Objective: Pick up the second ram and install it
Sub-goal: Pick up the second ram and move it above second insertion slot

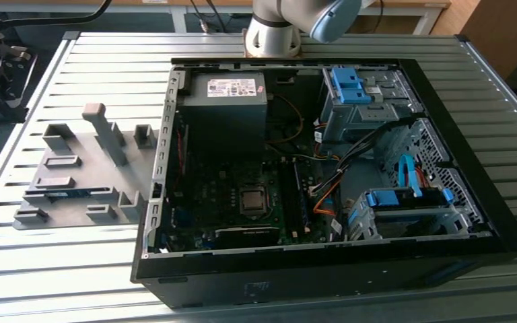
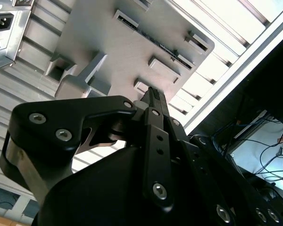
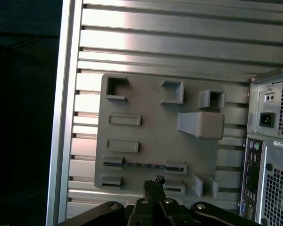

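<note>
Table [image 1: 106,60] of slatted metal carries open computer case [image 1: 330,276] and, on the exterior view's left, grey fixture [image 1: 92,171]. The second ram [image 1: 61,194] stands edgewise in its near slots. Gripper [image 3: 153,181], closed and empty, hangs over it.
</note>
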Available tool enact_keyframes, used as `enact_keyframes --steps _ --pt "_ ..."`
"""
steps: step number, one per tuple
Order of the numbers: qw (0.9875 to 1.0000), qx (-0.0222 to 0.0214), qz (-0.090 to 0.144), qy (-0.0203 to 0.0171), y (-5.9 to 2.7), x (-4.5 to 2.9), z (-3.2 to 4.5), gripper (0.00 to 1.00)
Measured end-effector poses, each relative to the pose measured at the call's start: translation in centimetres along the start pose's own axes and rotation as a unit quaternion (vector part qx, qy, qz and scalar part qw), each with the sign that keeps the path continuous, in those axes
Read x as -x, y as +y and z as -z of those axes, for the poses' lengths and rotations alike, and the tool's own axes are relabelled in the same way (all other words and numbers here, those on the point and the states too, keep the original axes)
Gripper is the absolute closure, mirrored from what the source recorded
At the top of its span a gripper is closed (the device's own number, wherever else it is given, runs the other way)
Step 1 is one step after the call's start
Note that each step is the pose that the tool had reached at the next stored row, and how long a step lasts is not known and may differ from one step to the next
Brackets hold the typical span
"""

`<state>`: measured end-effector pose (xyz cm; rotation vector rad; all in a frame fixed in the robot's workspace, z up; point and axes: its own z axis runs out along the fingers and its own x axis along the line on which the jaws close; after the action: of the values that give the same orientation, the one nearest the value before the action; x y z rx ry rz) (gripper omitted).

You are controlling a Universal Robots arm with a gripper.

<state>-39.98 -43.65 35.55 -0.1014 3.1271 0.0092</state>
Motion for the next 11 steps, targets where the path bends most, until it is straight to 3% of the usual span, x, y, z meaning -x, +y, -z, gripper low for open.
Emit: enact_keyframes --steps 11 --pt "0.9988 0.0006 0.049 0.0003 -0.03 0.01 0.00 0.89"
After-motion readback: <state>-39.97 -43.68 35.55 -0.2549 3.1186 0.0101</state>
